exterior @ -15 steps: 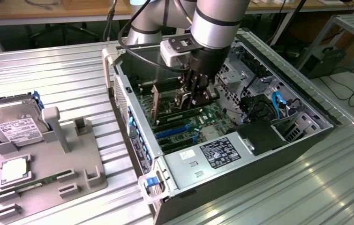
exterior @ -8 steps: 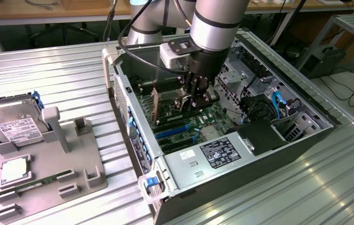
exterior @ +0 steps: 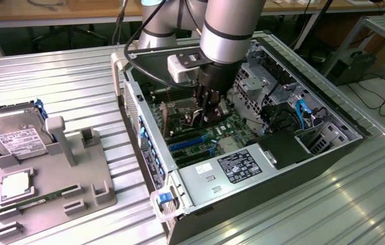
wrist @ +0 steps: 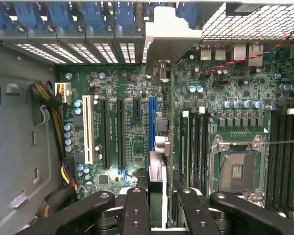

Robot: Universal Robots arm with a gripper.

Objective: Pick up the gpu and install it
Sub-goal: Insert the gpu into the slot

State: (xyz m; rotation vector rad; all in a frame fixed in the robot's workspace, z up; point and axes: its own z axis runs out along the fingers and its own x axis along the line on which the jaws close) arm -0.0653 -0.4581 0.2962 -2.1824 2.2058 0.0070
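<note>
Tool (wrist: 157, 208) is inside the open computer case (exterior: 355, 130), its fingers (wrist: 137, 210) pinching the gpu (wrist: 159, 98) by its upper edge. In the wrist view the card stands edge-on over the motherboard (wrist: 127, 83), its pale silver bracket (wrist: 171, 29) reaching toward the case's rear slot openings. It sits just beside the blue slot (wrist: 152, 122); cannot tell whether the edge connector is already in a slot or hovering above it.

Judgement on the step: insertion wants the card kept square to the board, bracket lined up with its rear opening, and pressure straight down along the card's plane. Any tilt risks jamming one end of the connector.

Arm pose: the forearm (exterior: 226, 25) comes down near-vertical into the case from above, wrist pointing at the board. The case lies on its side on the ribbed tabletop (exterior: 63, 87), toward the exterior view's right; the grey parts fixture (exterior: 49, 189) sits well apart at the exterior view's left.
</note>
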